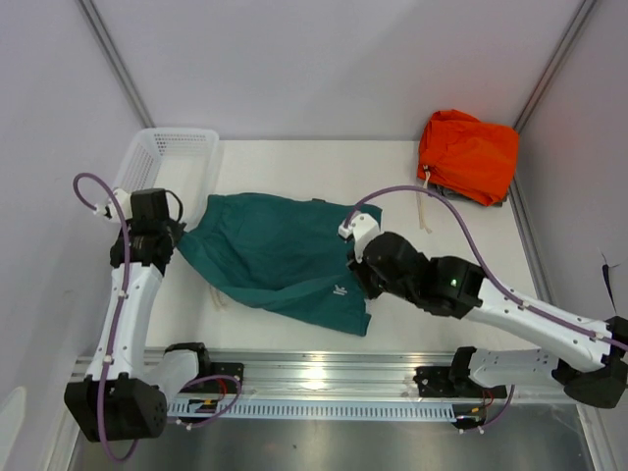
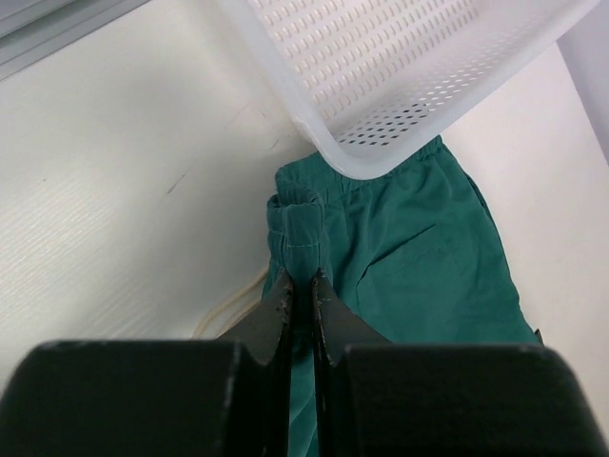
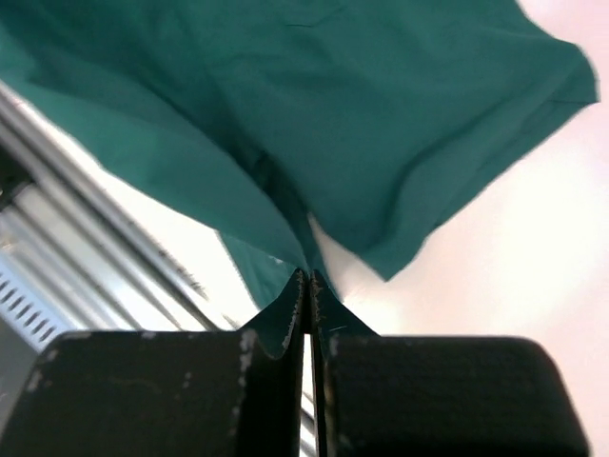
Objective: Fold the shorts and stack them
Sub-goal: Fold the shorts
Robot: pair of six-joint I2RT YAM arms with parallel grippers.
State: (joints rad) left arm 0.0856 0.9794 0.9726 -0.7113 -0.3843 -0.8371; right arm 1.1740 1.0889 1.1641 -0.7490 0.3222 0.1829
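readable text: none | shorts (image 1: 275, 255): small white logo (image 1: 340, 289) near hem, too small to read

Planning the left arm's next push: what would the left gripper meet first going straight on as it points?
The left gripper, shut on the shorts, would probably meet the white basket rim next; depth unclear.

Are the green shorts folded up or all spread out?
Spread out. The shorts lie open across the table, the left gripper pinching one end and the right gripper the other.
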